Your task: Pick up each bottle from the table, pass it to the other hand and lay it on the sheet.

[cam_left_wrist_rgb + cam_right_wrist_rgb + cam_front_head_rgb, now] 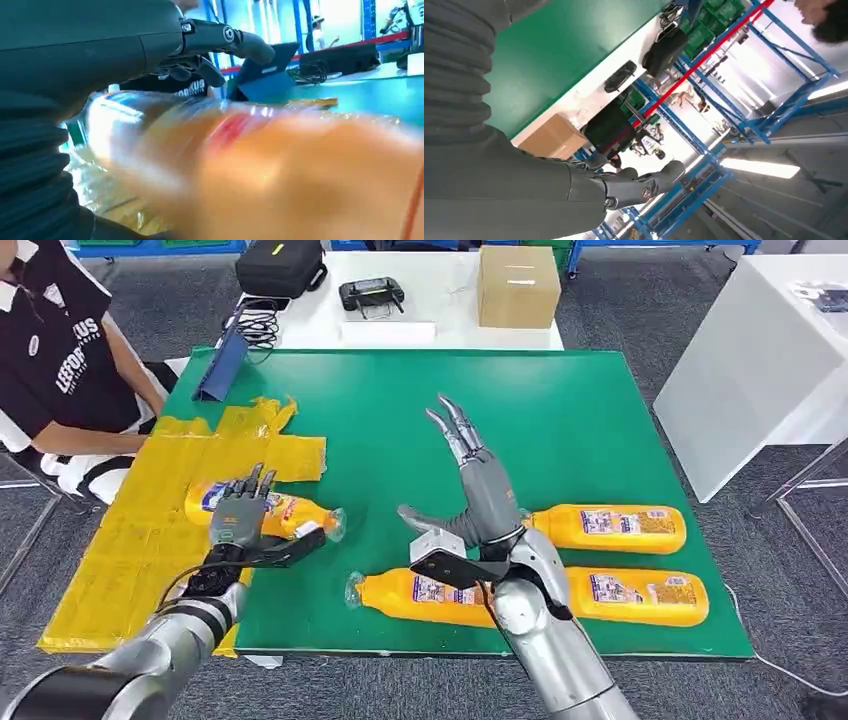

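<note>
Green bench carrying three bottles | left hand open above first bottle over yellow sheet, left of frame | right hand spreading empty | two bottles waiting lower right

Left robot hand low, palm down, fingers spread forward, thumb out to the side. Right robot hand raised upright, fingers straight and apart, holding nothing.

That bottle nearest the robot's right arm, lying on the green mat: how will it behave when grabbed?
The near bottle lies on its side and looks round, so a nudge would probably roll it. Its glossy plastic looks slippery. It appears full, likely heavy.
</note>
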Robot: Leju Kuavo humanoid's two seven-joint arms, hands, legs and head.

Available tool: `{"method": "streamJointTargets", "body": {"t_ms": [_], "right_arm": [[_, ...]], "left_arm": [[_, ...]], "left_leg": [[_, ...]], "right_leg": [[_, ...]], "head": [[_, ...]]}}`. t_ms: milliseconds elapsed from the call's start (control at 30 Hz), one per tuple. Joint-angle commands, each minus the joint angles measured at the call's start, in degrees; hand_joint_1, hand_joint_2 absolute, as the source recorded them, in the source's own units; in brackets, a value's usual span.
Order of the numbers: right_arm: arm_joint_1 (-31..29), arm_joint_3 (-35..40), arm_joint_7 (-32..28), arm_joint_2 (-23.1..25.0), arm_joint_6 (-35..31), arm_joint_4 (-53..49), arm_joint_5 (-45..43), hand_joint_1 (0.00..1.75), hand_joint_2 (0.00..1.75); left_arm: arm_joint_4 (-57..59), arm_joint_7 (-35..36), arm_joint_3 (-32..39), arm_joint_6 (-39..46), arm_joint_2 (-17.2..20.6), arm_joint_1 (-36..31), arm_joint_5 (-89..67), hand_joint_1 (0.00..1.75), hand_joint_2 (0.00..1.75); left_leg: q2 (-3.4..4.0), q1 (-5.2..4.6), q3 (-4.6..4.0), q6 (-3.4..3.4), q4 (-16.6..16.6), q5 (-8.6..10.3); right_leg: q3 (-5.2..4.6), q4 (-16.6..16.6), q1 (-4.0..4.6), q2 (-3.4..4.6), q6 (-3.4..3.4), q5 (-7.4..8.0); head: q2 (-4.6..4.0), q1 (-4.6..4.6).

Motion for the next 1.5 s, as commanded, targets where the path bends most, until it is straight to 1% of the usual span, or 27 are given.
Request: {"method": "streamJointTargets", "body": {"t_ms": [33, 67, 133, 167, 233, 367, 533, 633, 767, 833, 867, 933, 1000, 1067, 1100, 1133, 1167, 1200, 1233, 1267, 1333, 1367, 1467, 1500], "right_arm": [[-0.73, 0.22, -0.02, -1.77, -0.74, 2.12, 0.11, 0.00, 1.75], [-0.66, 0.12, -0.04, -1.86, -0.82, 2.12, 0.14, 0.00, 1.75], [-0.64, -0.02, -0.06, -1.89, -0.91, 2.19, 0.14, 0.00, 1.75], [-0.62, -0.10, -0.10, -1.93, -0.93, 2.25, 0.14, 0.00, 1.75], [-0.60, -0.17, -0.15, -1.97, -1.00, 2.30, 0.16, 0.00, 1.75], [-0.85, -0.21, -0.20, -2.04, -1.04, 2.50, 0.17, 0.00, 1.75], [-0.35, 0.07, -0.31, -2.51, -1.14, 2.01, 0.38, 0.00, 1.75], [-0.35, 0.07, -0.31, -2.51, -1.14, 2.01, 0.38, 0.00, 1.75], [-0.23, 0.13, 0.02, -3.16, -1.54, 1.51, 0.98, 0.00, 1.75], [-0.54, 0.40, 1.45, -3.73, -2.12, 2.10, 3.10, 0.00, 1.75], [-0.72, 0.33, 2.34, -4.08, -2.94, 2.57, 4.70, 0.00, 1.75], [-1.35, 0.52, 4.48, -5.45, -2.91, 3.60, 7.75, 0.00, 1.75], [-2.13, 0.71, 6.46, -7.82, -2.17, 5.27, 11.43, 0.00, 1.75], [-3.17, 0.84, 8.83, -11.20, -0.18, 7.85, 15.32, 0.00, 1.75], [-3.83, 0.42, 9.08, -12.88, 0.96, 9.33, 15.84, 0.00, 1.75], [-3.83, 0.42, 9.08, -12.88, 0.96, 9.33, 15.84, 0.00, 1.75], [-4.59, -0.73, 8.35, -14.59, 1.56, 11.01, 15.76, 0.00, 1.75], [-5.36, -1.21, 8.93, -16.31, 2.34, 12.07, 16.84, 0.00, 1.75], [-5.69, -2.18, 8.47, -16.79, 2.78, 12.63, 16.82, 0.00, 1.75], [-5.77, -2.27, 8.28, -17.02, 2.85, 12.67, 16.82, 0.00, 1.75], [-5.86, -2.38, 8.16, -17.09, 2.93, 12.67, 16.78, 0.00, 1.75], [-6.02, -2.38, 8.83, -17.54, 3.83, 12.59, 17.24, 0.00, 1.75], [-7.50, -4.20, 8.92, -20.33, 5.61, 14.21, 16.89, 0.00, 1.75], [-8.70, -5.45, 7.81, -21.44, 6.96, 15.47, 15.66, 0.00, 1.75]], "left_arm": [[-9.76, -8.49, 15.68, -0.17, -4.50, 2.99, 0.18, 0.00, 1.75], [-12.16, -10.49, 18.43, -0.17, -5.45, 3.42, -1.25, 0.00, 1.75], [-15.29, -13.36, 21.24, -0.17, -6.66, 3.98, -1.30, 0.00, 1.75], [-17.33, -15.58, 23.74, -0.17, -7.77, 4.41, -1.80, 0.00, 1.75], [-19.82, -18.15, 26.76, -0.17, -9.10, 4.74, -2.30, 0.00, 1.75], [-25.06, -23.60, 32.49, -0.17, -12.06, 5.16, -3.38, 0.00, 1.75], [-28.43, -26.94, 35.89, -0.17, -14.11, 5.67, -4.53, 0.00, 1.75], [-28.43, -26.94, 35.89, -0.17, -14.11, 5.67, -4.53, 0.00, 1.75], [-29.97, -30.85, 38.93, -0.17, -15.71, 5.33, -3.05, 0.00, 1.75], [-29.22, -33.29, 41.11, -0.17, -16.52, 4.66, -2.21, 0.00, 1.75], [-27.91, -34.03, 41.02, -0.17, -16.55, 4.30, -0.27, 0.00, 1.75], [-25.95, -34.03, 38.10, -0.17, -15.90, 4.49, 4.26, 0.00, 1.75], [-24.24, -34.03, 34.57, -0.17, -14.99, 5.10, 9.58, 0.00, 1.75], [-21.30, -34.03, 29.52, -0.17, -13.58, 5.43, 19.13, 0.00, 1.75], [-20.34, -34.03, 26.40, -0.17, -12.29, 5.57, 23.97, 0.00, 1.75], [-20.34, -34.03, 26.40, -0.17, -12.29, 5.57, 23.97, 0.00, 1.75], [-19.60, -34.03, 24.28, -0.17, -11.57, 5.48, 27.33, 0.00, 1.75], [-19.30, -34.03, 21.96, -0.62, -11.01, 5.32, 30.97, 0.00, 1.75], [-18.76, -34.03, 20.16, -0.17, -10.19, 5.46, 32.94, 0.00, 1.75], [-18.72, -34.03, 20.10, -0.17, -10.16, 5.43, 33.01, 0.00, 1.75], [-18.68, -34.03, 20.04, -0.17, -10.13, 5.40, 33.07, 0.00, 1.75], [-19.22, -34.03, 18.64, -1.48, -10.06, 5.40, 35.49, 0.00, 1.75], [-21.26, -34.03, 16.31, -4.06, -10.19, 5.41, 39.48, 0.00, 1.75], [-22.10, -34.03, 15.77, -4.51, -10.59, 5.18, 39.19, 0.00, 1.75]], "left_leg": [[-0.06, 0.02, 0.00, 0.09, -0.11, 0.02], [-0.08, 0.01, -0.05, 0.07, -0.05, 0.01], [-0.10, 0.04, -0.04, 0.10, -0.10, 0.01], [-0.09, 0.03, -0.17, 0.07, 0.00, 0.00], [-0.15, 0.03, -0.19, 0.11, -0.07, 0.01], [-0.05, 0.04, -0.22, 0.09, -0.04, -0.02], [-0.05, 0.03, -0.24, 0.08, -0.08, 0.00], [-0.02, 0.01, -0.31, 0.07, -0.03, -0.01], [-0.03, 0.02, -0.26, 0.10, -0.07, -0.01], [-0.06, 0.01, -0.26, 0.11, -0.08, -0.01], [-0.08, 0.03, -0.22, 0.12, -0.11, 0.00], [-0.10, 0.00, -0.24, 0.11, -0.09, 0.00], [-0.13, -0.01, -0.27, 0.09, -0.08, 0.02], [-0.18, 0.01, -0.19, 0.13, -0.16, 0.05], [-0.23, -0.01, -0.19, 0.12, -0.17, 0.06], [-0.24, -0.01, -0.24, 0.10, -0.09, 0.05], [-0.24, -0.02, -0.23, 0.11, -0.12, 0.06], [-0.26, -0.02, -0.21, 0.13, -0.16, 0.08], [-0.23, -0.03, -0.31, 0.10, -0.06, 0.04], [-0.30, -0.02, -0.30, 0.13, -0.10, 0.07], [-0.22, -0.04, -0.31, 0.11, -0.06, 0.01], [-0.20, -0.03, -0.36, 0.07, -0.01, -0.01], [-0.15, -0.02, -0.38, 0.06, 0.01, -0.02], [-0.23, -0.02, -0.33, 0.10, -0.03, -0.01]], "right_leg": [[0.03, -0.16, 0.04, -0.09, 0.04, 0.03], [-0.02, -0.09, 0.02, -0.10, 0.03, 0.00], [0.01, -0.19, 0.06, -0.14, 0.05, 0.03], [-0.13, -0.08, 0.05, -0.12, 0.04, 0.01], [-0.11, -0.17, 0.05, -0.19, 0.05, 0.01], [-0.19, -0.13, 0.06, -0.09, 0.03, 0.01], [-0.24, -0.14, 0.05, -0.11, 0.02, 0.01], [-0.31, -0.08, 0.02, -0.06, 0.03, 0.00], [-0.25, -0.14, 0.04, -0.08, 0.05, 0.01], [-0.23, -0.15, 0.03, -0.12, 0.05, 0.00], [-0.18, -0.20, 0.05, -0.14, 0.05, 0.01], [-0.20, -0.16, 0.02, -0.16, 0.05, -0.01], [-0.22, -0.14, 0.01, -0.18, 0.04, 0.00], [-0.11, -0.27, 0.04, -0.24, 0.06, 0.04], [-0.10, -0.25, 0.01, -0.28, 0.05, 0.03], [-0.16, -0.18, 0.01, -0.27, 0.05, 0.01], [-0.14, -0.21, 0.00, -0.28, 0.05, 0.03], [-0.11, -0.26, 0.00, -0.29, 0.06, 0.05], [-0.22, -0.15, -0.02, -0.25, 0.05, 0.02], [-0.16, -0.22, 0.00, -0.34, 0.07, 0.05], [-0.22, -0.14, -0.03, -0.23, 0.04, 0.01], [-0.29, -0.08, -0.03, -0.17, 0.03, 0.00], [-0.33, -0.07, -0.02, -0.16, 0.02, -0.01], [-0.27, -0.12, -0.01, -0.27, 0.04, -0.02]], "head": [[0.00, -0.02], [0.00, 0.00], [0.00, 0.00], [0.00, 0.02], [0.00, 0.00], [0.00, 0.00], [0.00, 0.00], [0.00, 0.00], [0.00, 0.00], [0.00, 0.00], [0.00, 0.00], [0.00, 0.02], [0.00, 0.00], [0.00, 0.00], [0.00, -0.02], [0.00, 0.00], [0.00, -0.02], [0.00, -0.02], [0.00, 0.00], [0.00, 0.02], [0.00, -0.02], [0.00, 0.02], [0.00, 0.00], [0.00, -0.02]]}}
